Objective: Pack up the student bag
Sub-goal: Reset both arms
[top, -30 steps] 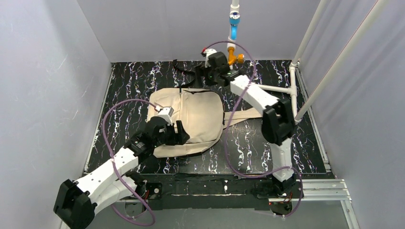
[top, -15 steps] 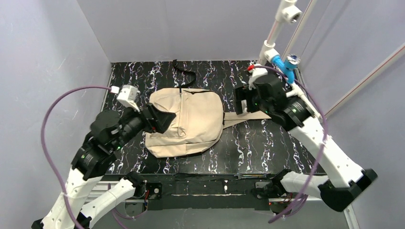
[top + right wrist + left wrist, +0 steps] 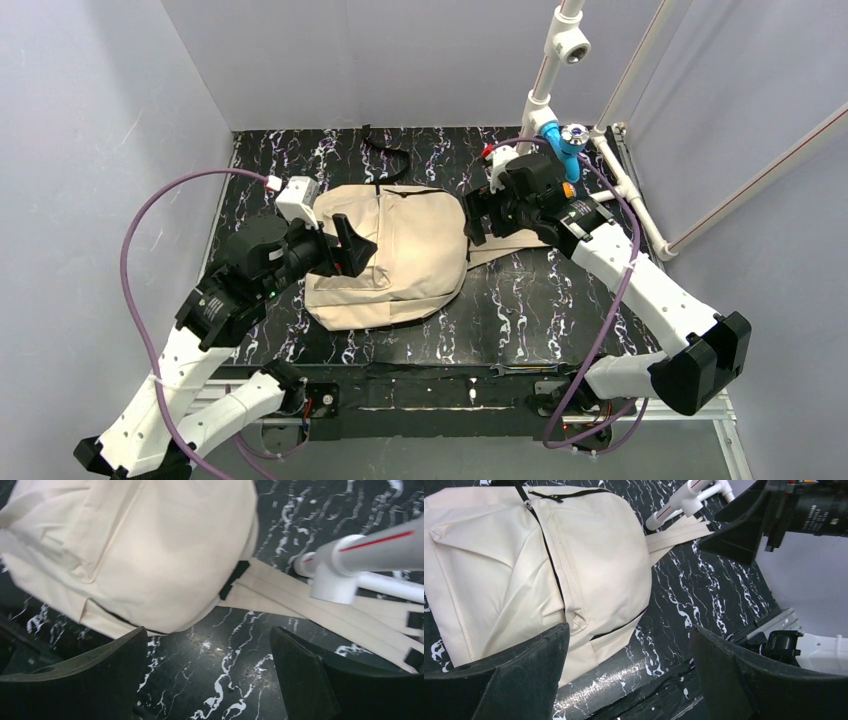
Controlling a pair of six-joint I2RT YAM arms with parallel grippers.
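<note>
Walls (image 3: pixel 90 150): you have plain pale grey panels on three sides.
Tabletop (image 3: pixel 520 300): black, veined white like marble.
Pipe frame (image 3: pixel 547 78): white tubes at your right.
Light: even, soft.

- In the overhead view the left gripper (image 3: pixel 352 247) covers part of the student bag (image 3: pixel 415 255) on its left half.
- The right gripper (image 3: pixel 476 222) hides where the straps (image 3: pixel 497 250) join the bag.
- In the left wrist view a finger (image 3: pixel 499 680) hides the bag's lower corner, and the picture's edge cuts its left side.
- In the right wrist view the straps run off the right edge, and the bag's left part is blurred.
</note>
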